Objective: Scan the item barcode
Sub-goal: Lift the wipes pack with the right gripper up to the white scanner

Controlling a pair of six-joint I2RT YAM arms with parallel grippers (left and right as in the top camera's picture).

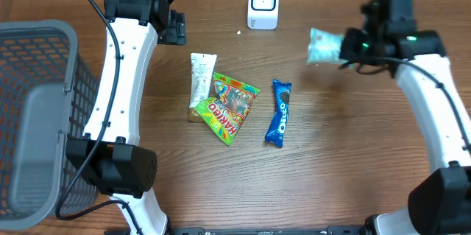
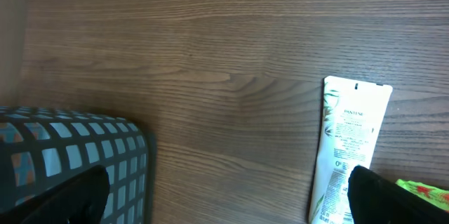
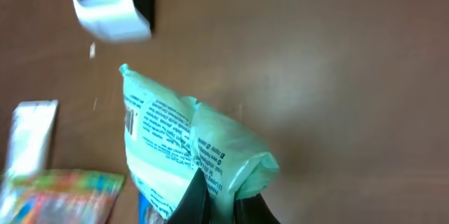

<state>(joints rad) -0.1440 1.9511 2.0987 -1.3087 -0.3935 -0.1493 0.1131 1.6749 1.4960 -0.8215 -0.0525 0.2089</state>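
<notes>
The right gripper point(image 3: 221, 199) is clamping shut on one edge of a pale green packet point(image 3: 175, 140) and holding it off the table point(image 1: 346, 161). In the overhead view the packet is hanging in the upper right of the frame, right of the white scanner point(image 1: 263, 4) standing at top centre. The left gripper point(image 1: 179, 27) is sitting wide open at the upper left, gripping nothing, just above a white Pantene sachet point(image 1: 201, 80). A Haribo bag point(image 1: 229, 106) is overlapping the sachet's lower end, a blue Oreo pack point(image 1: 280, 112) is lying to its right, and a grey basket point(image 1: 37, 102) is filling the left edge
</notes>
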